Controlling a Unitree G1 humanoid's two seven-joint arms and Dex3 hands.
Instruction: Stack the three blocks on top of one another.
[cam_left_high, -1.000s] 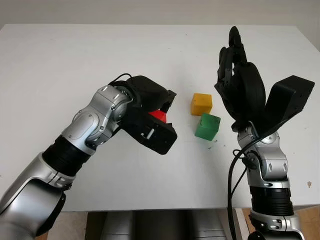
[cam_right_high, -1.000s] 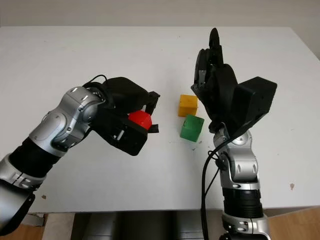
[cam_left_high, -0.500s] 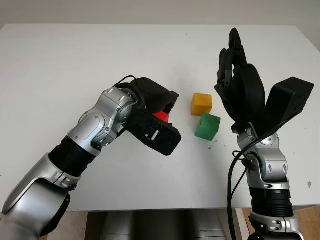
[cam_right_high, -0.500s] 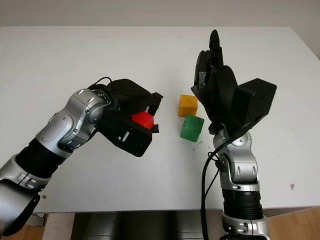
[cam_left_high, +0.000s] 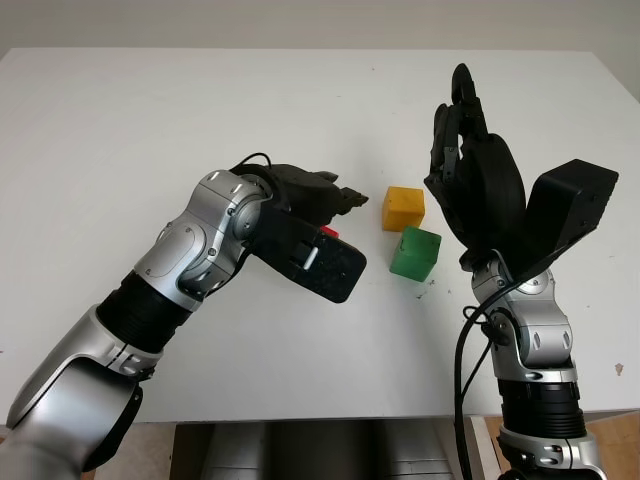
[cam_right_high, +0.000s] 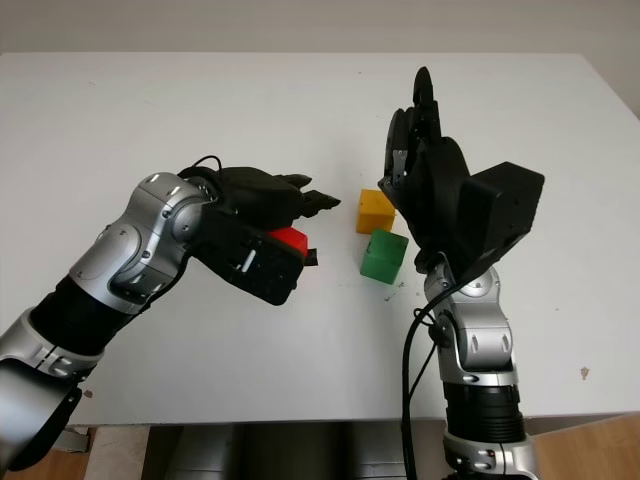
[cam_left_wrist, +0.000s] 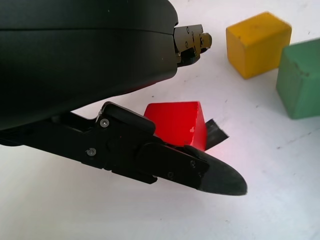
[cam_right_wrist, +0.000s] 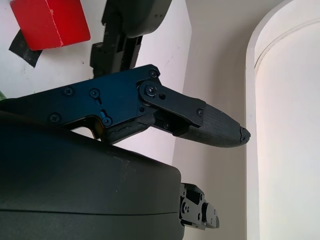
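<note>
Red block (cam_left_wrist: 175, 122) has just been released on the table, left hand (cam_left_high: 315, 215) fingers now apart; right hand (cam_left_high: 470, 170) raised, open; stacking not begun.

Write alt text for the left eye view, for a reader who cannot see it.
The robot's left hand is open over a red block on a white table. To the right, a yellow block and a green block sit close together, unstacked, and the open right hand is raised beside them.
</note>
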